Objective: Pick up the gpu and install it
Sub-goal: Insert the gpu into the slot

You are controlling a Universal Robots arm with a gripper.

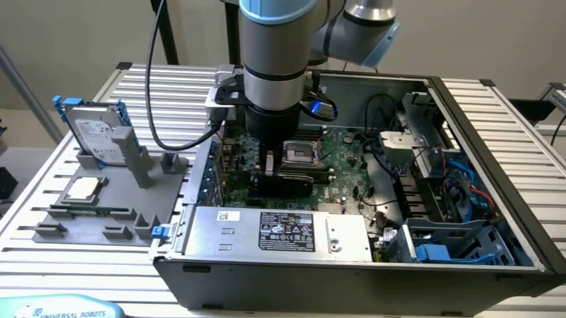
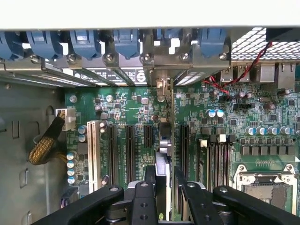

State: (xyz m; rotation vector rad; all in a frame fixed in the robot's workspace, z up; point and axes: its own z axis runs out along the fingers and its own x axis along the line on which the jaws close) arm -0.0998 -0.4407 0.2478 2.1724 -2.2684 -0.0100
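The gpu (image 2: 165, 140) stands on its edge between the two jaws, which are closed on it and hold it by its upper edge; in the wrist view it is seen edge-on, as a thin card running from the gripper (image 2: 165, 187) toward the metal bracket slots at the rear wall of the case. Its lower edge is over the motherboard (image 2: 131, 108), among the long black expansion slots (image 2: 129, 150), but I cannot tell if it is already seated in one. In the exterior view the gripper (image 1: 276, 173) reaches down into the open computer case (image 1: 495, 132), just beside the processor socket (image 1: 303, 154). At the exterior view's left, on the worktop (image 1: 89, 265), a grey holder (image 1: 97, 218) carries a hard drive (image 1: 95, 136).
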